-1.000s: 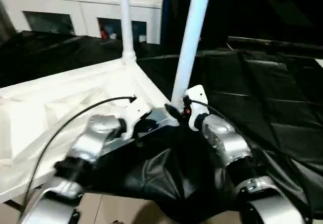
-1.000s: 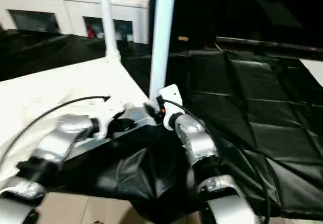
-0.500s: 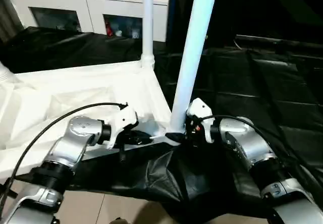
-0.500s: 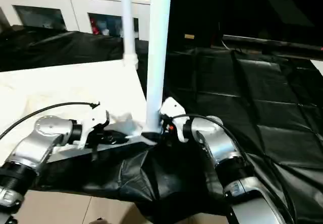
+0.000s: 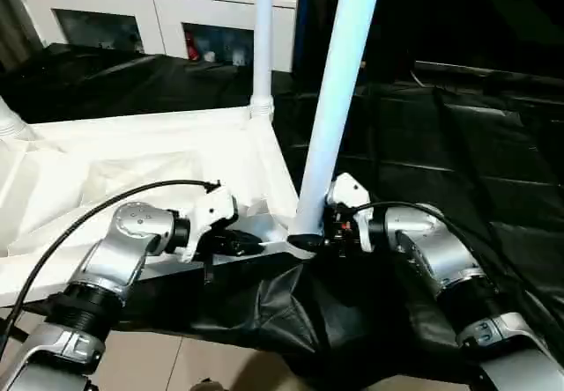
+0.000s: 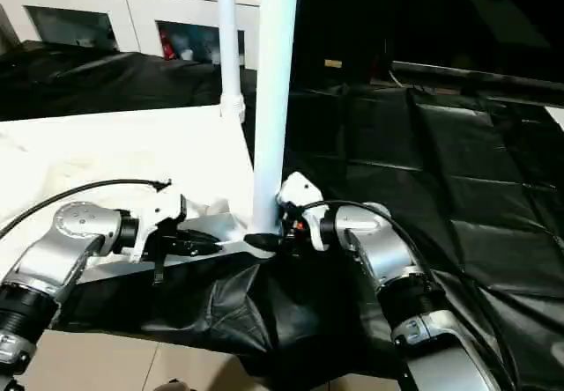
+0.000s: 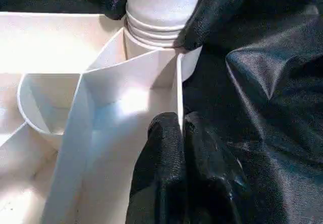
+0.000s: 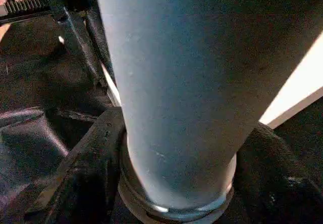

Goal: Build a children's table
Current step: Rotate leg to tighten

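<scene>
Two legs stand upright in the head views: the near leg (image 5: pixel 339 100) rises from the near right corner of the upturned table top (image 5: pixel 132 180), and the far leg (image 5: pixel 263 39) stands in the far right corner socket. A stub of a third leg (image 5: pixel 11 120) shows at the left edge. The top lies ribbed side up on a counter draped in black sheeting (image 5: pixel 458 162). The right gripper (image 5: pixel 310 239) reaches in at the foot of the near leg, while the left gripper (image 5: pixel 251 245) lies along the top's near rim. Behind stands a white cabinet (image 5: pixel 150 21) with glass doors; small coloured items sit inside, too blurred to name.

From the left wrist, the left gripper's fingers (image 7: pixel 174 173) are pressed together, nipping the thin wall of the top just beside the corner socket (image 7: pixel 151 52). The leg's ridged foot sits in that socket, with the other arm's black fingers on either side of it.

From the right wrist, the right gripper's fingers (image 8: pixel 91 163) stand apart around the leg's base, one on each side; whether they squeeze it or merely bracket it I cannot tell.

Seating this leg looks to be the step in hand. It would go best with the left grip holding the corner steady, and the leg kept square to the socket and screwed round until its threads bed fully.
</scene>
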Controlling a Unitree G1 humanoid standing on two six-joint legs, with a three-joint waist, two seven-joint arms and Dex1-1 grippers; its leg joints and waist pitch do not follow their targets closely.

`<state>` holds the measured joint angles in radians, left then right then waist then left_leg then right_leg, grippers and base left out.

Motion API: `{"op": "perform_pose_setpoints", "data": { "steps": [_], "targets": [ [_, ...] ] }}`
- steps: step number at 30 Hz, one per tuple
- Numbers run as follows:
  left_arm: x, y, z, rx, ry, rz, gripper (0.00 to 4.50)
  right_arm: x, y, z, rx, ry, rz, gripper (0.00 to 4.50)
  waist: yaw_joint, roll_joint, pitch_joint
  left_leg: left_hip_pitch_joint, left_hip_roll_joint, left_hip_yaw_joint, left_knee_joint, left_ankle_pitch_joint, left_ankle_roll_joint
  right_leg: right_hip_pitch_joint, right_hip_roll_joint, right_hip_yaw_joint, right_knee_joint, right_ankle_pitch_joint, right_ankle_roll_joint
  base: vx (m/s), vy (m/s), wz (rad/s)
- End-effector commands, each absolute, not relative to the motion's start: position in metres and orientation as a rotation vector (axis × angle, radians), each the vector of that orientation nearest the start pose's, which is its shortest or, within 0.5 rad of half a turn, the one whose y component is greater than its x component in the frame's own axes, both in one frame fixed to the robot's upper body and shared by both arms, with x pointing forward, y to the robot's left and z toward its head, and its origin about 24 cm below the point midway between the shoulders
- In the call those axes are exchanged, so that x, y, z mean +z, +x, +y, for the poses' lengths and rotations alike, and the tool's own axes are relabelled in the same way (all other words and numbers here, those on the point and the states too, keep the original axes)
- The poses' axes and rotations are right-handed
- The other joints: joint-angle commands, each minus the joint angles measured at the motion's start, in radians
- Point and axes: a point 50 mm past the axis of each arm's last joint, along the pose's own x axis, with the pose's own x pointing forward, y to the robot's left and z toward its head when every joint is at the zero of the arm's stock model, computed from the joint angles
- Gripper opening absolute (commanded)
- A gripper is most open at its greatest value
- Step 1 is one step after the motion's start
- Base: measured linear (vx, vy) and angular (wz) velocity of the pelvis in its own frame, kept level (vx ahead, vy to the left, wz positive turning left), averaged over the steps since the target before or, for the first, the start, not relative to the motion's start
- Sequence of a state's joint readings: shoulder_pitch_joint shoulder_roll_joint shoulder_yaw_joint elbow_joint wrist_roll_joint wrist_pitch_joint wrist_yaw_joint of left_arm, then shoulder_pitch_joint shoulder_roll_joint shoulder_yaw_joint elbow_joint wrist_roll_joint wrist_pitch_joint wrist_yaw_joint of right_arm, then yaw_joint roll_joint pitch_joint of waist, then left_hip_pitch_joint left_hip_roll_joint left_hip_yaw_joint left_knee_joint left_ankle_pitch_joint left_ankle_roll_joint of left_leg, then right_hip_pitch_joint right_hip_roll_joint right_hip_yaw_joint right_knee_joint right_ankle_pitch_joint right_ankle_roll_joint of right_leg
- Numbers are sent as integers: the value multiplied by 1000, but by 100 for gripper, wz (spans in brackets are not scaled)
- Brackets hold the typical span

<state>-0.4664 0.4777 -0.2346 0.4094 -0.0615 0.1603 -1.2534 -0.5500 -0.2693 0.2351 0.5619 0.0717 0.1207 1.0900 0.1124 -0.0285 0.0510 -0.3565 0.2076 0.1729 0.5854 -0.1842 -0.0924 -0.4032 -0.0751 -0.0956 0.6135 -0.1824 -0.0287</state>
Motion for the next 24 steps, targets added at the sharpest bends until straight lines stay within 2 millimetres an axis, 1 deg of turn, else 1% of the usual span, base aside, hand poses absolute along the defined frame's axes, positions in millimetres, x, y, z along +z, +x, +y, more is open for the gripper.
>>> {"op": "perform_pose_setpoints", "data": {
  "steps": [1, 3, 4, 5, 6, 7, 8, 9, 10, 11, 12, 13, 14, 15, 16, 17, 18, 19, 20, 21, 22, 23, 24],
  "targets": [
    [65, 297, 157, -1341, 349, 390, 0, 47, 310, -108, 1285, -219, 344, 272, 0, 3, -63, 6, 31, -3, -70, -168, 33, 55, -76, 61, -67, -199, -187, 0, 0, 0],
    [63, 298, 157, -1322, 350, 396, 0, 45, 311, -108, 1260, -216, 347, 272, 0, 2, -64, 6, 31, -3, -69, -161, 33, 56, -75, 61, -65, -189, -188, 0, 0, 0],
    [62, 299, 156, -1300, 347, 395, 0, 44, 313, -107, 1225, -210, 346, 272, 0, 16, -64, 6, 31, -5, -69, -163, 29, 55, -76, 61, -64, -185, -190, 0, 0, 0],
    [62, 300, 156, -1296, 347, 395, 0, 44, 313, -107, 1220, -209, 346, 272, -3, 11, -63, 6, 31, -3, -69, -166, 27, 54, -74, 61, -67, -184, -188, 0, 0, 0],
    [60, 305, 152, -1238, 338, 388, 0, 41, 319, -105, 1116, -183, 344, 272, -5, 11, -64, 7, 30, -4, -70, -172, 21, 55, -73, 61, -67, -182, -190, 0, 0, 0],
    [60, 307, 150, -1216, 335, 385, 0, 40, 321, -105, 1080, -175, 342, 272, -7, 10, -63, 7, 30, -3, -70, -176, 18, 53, -75, 62, -67, -186, -193, 0, 0, 0],
    [60, 308, 149, -1204, 334, 384, 0, 40, 322, -104, 1061, -171, 341, 272, -7, 10, -62, 8, 29, -5, -71, -191, 8, 54, -76, 61, -71, -215, -187, 0, 0, 0],
    [60, 316, 141, -1141, 339, 370, 0, 36, 327, -99, 963, -138, 342, 272, -9, 1, -61, 10, 27, -4, -72, -199, 4, 54, -75, 61, -75, -246, -177, 0, 0, 0],
    [62, 322, 136, -1085, 331, 358, 0, 34, 330, -95, 903, -119, 346, 271, -10, 6, -59, 14, 27, -4, -73, -209, -5, 48, -76, 62, -79, -279, -170, 0, 0, 0],
    [62, 327, 132, -1047, 324, 350, 0, 33, 331, -91, 863, -108, 351, 270, -9, 7, -59, 16, 27, -5, -73, -214, -11, 48, -77, 62, -81, -295, -166, 0, 0, 0],
    [64, 330, 127, -1023, 316, 340, 0, 31, 333, -86, 819, -98, 354, 270, -8, 5, -62, 13, 27, -7, -73, -209, -15, 53, -79, 61, -79, -301, -159, 0, 0, 0],
    [64, 332, 124, -1011, 311, 335, 0, 30, 334, -83, 793, -92, 356, 270, -9, 5, -61, 11, 27, -7, -74, -205, -14, 53, -78, 61, -80, -298, -155, 0, 0, 0],
    [66, 336, 118, -983, 301, 326, 0, 29, 336, -76, 744, -83, 366, 270, -7, 5, -63, 11, 27, -7, -73, -196, -12, 53, -78, 62, -79, -279, -152, 0, 0, 0],
    [67, 338, 112, -972, 291, 318, 0, 28, 338, -69, 707, -86, 369, 270, -9, 6, -64, 10, 26, -6, -72, -180, -14, 51, -77, 63, -75, -253, -156, 0, 0, 0],
    [68, 339, 104, -958, 281, 310, 0, 28, 339, -61, 672, -95, 369, 270, -9, 6, -66, 10, 25, -6, -72, -173, -15, 53, -77, 61, -74, -240, -157, 0, 0, 0],
    [68, 340, 102, -952, 279, 307, 0, 28, 339, -58, 663, -98, 369, 270, -10, 7, -66, 10, 26, -6, -71, -167, -15, 52, -77, 62, -72, -228, -160, 0, 0, 0],
    [69, 340, 93, -959, 273, 300, 0, 30, 338, -46, 679, -84, 352, 270, -9, 9, -67, 11, 27, -6, -71, -164, -15, 52, -77, 62, -70, -208, -165, 0, 0, 0],
    [69, 339, 91, -962, 273, 298, 0, 31, 338, -42, 685, -79, 344, 326, -10, 10, -68, 7, 27, -7, -71, -160, -12, 55, -77, 62, -67, -183, -169, 0, 0, 0],
    [69, 339, 90, -965, 277, 296, 0, 32, 338, -40, 692, -77, 339, 339, -9, 10, -68, 6, 26, -6, -71, -157, -9, 55, -75, 61, -66, -172, -170, 0, 0, 0],
    [68, 338, 90, -969, 281, 298, 0, 32, 338, -39, 693, -75, 338, 339, -8, 10, -68, 7, 26, -6, -70, -156, -6, 55, -75, 61, -65, -159, -171, 0, 0, 0],
    [68, 338, 91, -972, 288, 300, 0, 33, 338, -39, 701, -52, 341, 346, -9, 6, -69, 6, 26, -5, -70, -148, 3, 57, -75, 62, -63, -131, -176, 0, 0, 0],
    [67, 338, 91, -973, 293, 302, 0, 33, 338, -38, 703, -35, 344, 360, -8, 8, -68, 6, 26, -5, -70, -147, 5, 57, -76, 62, -62, -128, -178, 0, 0, 0],
    [67, 336, 95, -989, 297, 298, 0, 33, 339, -42, 706, -64, 338, 376, -8, 8, -67, 7, 26, -4, -71, -155, 8, 56, -76, 62, -65, -140, -177, 0, 0, 0]
  ]
}}
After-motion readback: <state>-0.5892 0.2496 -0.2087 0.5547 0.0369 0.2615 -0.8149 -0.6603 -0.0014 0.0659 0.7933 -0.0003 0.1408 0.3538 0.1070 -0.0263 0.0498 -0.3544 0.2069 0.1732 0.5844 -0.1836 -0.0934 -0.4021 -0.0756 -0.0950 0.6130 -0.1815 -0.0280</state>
